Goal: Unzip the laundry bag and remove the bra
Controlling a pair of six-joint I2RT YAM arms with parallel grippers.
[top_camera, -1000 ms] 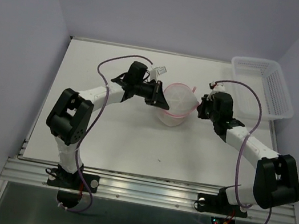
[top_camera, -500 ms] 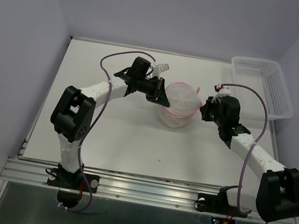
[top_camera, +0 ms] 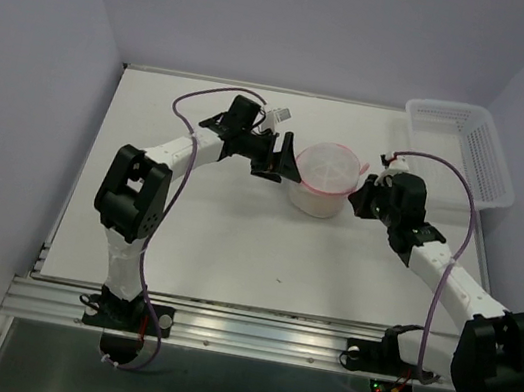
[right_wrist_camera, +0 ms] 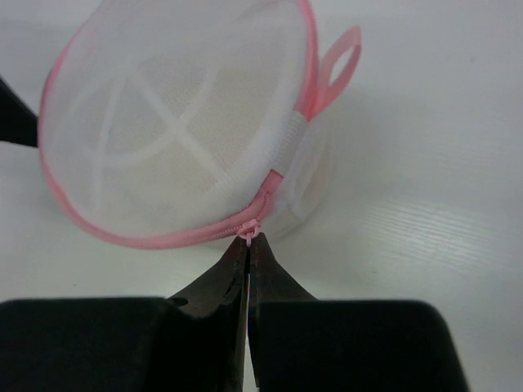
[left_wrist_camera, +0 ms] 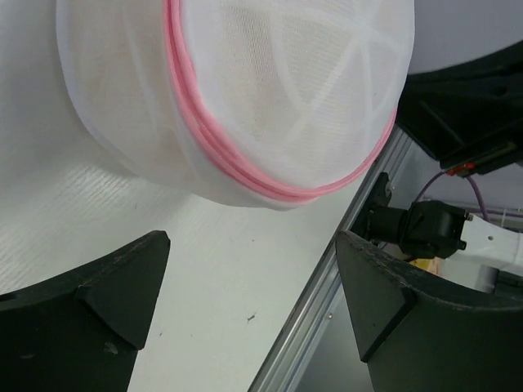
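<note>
Bag [top_camera: 327,175]: on the table [top_camera: 214,238], mid-far, between the two grippers and tilted. The pink rim zip is closed along the stretch the right wrist view shows.
Left gripper [top_camera: 286,166]: fingers [left_wrist_camera: 90,318] spread wide at the bag's left side. The bag lies ahead of the tips with none of it between them; whether they touch it cannot be told.
Right gripper [top_camera: 356,196]: fingers pressed together, pinching the zip pull [right_wrist_camera: 248,232] at the bag's right edge.
Loop [right_wrist_camera: 341,59]: pink, sticking out of the rim just beyond the pull.
Basket [top_camera: 491,165]: far right corner, well apart from the bag.
</note>
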